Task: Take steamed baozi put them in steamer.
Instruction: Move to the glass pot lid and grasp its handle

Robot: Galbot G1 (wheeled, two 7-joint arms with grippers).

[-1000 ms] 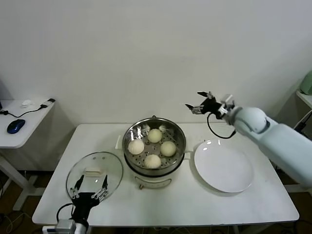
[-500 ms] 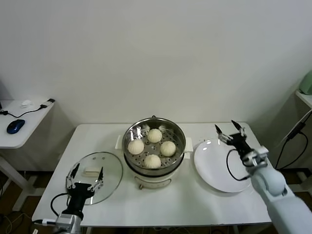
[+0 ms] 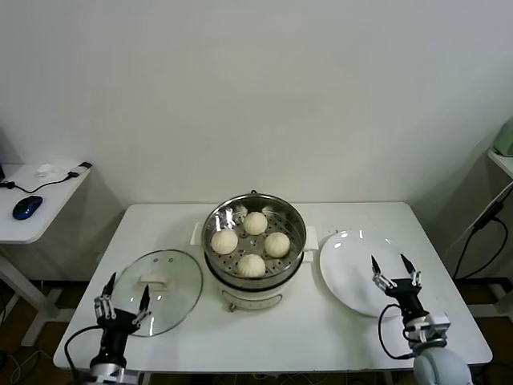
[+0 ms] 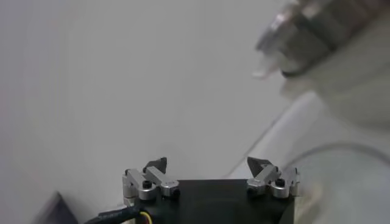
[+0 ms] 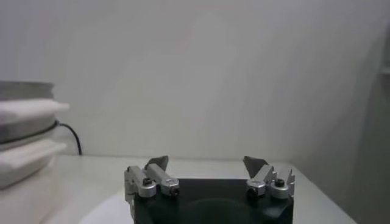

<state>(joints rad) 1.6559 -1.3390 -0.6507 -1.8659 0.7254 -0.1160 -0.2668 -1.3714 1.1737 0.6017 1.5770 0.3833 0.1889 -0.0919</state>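
Several cream-white baozi sit on the perforated tray inside the shiny steel steamer at the table's middle. My left gripper is open and empty, low at the front left, by the glass lid. My right gripper is open and empty, low at the front right, over the near edge of the white plate. In the left wrist view my gripper holds nothing. In the right wrist view my gripper holds nothing, and the steamer's base shows at the side.
A round glass lid with a white handle lies flat to the left of the steamer. The white table ends just in front of both grippers. A side table with a mouse stands at the far left.
My right arm has swung down from above the plate to the table's front right. My left gripper has moved a little leftward beside the lid. The baozi have not moved.
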